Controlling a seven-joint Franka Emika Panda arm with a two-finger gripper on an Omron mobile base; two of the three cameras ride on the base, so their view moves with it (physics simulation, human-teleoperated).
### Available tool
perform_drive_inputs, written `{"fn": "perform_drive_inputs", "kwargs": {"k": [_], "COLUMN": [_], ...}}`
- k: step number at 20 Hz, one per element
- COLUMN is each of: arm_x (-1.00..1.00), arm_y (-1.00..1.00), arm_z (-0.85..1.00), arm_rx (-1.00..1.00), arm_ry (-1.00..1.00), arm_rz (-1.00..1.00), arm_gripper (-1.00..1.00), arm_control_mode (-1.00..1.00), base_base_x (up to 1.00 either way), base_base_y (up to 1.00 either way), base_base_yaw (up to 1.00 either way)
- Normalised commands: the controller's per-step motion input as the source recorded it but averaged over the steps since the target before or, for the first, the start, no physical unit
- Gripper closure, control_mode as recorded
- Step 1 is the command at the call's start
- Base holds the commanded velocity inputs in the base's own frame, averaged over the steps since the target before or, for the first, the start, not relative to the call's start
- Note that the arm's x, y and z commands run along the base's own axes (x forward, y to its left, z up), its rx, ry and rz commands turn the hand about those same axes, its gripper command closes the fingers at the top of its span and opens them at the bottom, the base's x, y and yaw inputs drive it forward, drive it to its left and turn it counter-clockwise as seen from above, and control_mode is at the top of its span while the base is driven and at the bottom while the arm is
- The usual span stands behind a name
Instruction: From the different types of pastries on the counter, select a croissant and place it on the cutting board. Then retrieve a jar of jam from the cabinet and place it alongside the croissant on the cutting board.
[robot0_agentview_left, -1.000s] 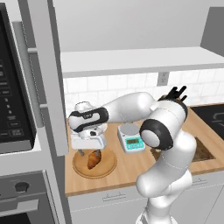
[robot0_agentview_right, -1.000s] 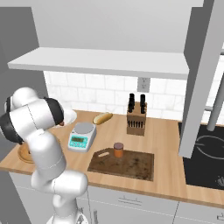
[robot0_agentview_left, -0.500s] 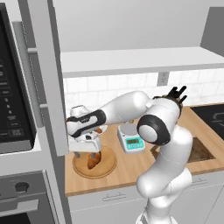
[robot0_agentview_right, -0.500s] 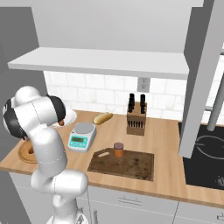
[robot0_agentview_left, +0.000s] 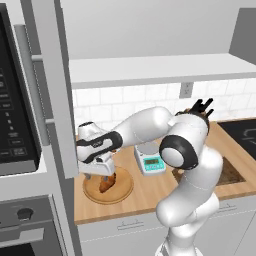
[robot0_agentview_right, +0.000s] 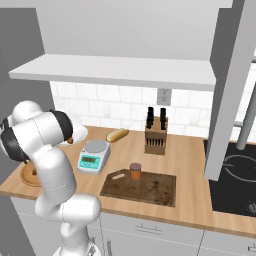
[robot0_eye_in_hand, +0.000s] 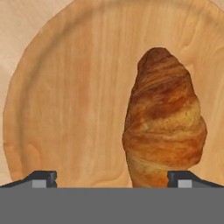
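Note:
The golden-brown croissant lies on a round light-wood plate at the counter's left end. My gripper hangs open just above it, the croissant sitting between the tips close to the right fingertip. In the left base view the gripper points down at the croissant. The dark cutting board lies near the counter's front edge with the reddish jar of jam standing on its left part. The grey cabinet door panel hangs open at the right.
A kitchen scale stands between plate and board, a pale bun behind it, a knife block by the wall. The cooktop is at the right, the microwave at the left. A shelf runs overhead.
The hand has dropped lower over the plate, closer to the croissant. The jaws stay wide apart. Nothing else moved.

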Motion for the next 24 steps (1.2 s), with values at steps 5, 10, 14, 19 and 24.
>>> {"fn": "perform_drive_inputs", "kwargs": {"k": [5, 10, 14, 19, 24], "arm_x": [-0.10, -0.04, -0.06, -0.32, -0.46], "arm_y": [-0.20, -0.21, -0.26, -0.33, -0.31], "arm_z": [-0.02, 0.00, 0.00, 0.00, 0.00], "arm_rx": [0.00, 0.00, 0.00, 0.00, 0.00], "arm_ry": [-0.05, 0.00, 0.00, 0.01, 0.00], "arm_rz": [-0.01, 0.00, 0.00, 0.00, 0.00], "arm_gripper": [-1.00, -1.00, -1.00, -1.00, -1.00], "arm_control_mode": [-1.00, -1.00, -1.00, -1.00, -1.00], "base_base_x": [0.00, 0.00, 0.00, 0.00, 0.00], "base_base_y": [0.00, 0.00, 0.00, 0.00, 0.00], "base_base_yaw": [0.00, 0.00, 0.00, 0.00, 0.00]}}
